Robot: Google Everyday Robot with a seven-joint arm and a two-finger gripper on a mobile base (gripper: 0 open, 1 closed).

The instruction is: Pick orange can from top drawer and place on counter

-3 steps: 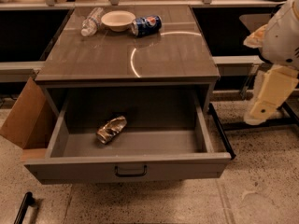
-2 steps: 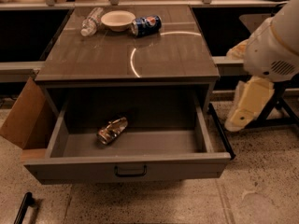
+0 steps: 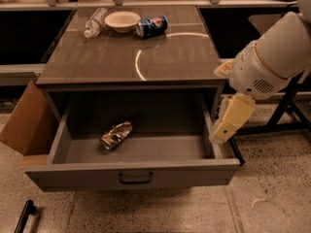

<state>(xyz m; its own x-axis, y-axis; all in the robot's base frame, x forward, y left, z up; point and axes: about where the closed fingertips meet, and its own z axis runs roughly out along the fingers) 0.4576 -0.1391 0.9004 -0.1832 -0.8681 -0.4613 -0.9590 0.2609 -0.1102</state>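
The orange can, dented and shiny gold-silver, lies on its side on the floor of the open top drawer, left of middle. The drawer is pulled out wide, its black handle on the front panel. The counter above it is glossy brown-grey with a white arc. My gripper hangs from the white arm at the right, pointing down just above the drawer's right wall, well to the right of the can and holding nothing.
A blue Pepsi can, a white bowl and a clear plastic bottle sit at the counter's back. A cardboard flap leans at the drawer's left. A black stand is behind my arm.
My arm has swung left and down, bringing the gripper from beside the cabinet to the drawer's right wall. The orange can has not moved.
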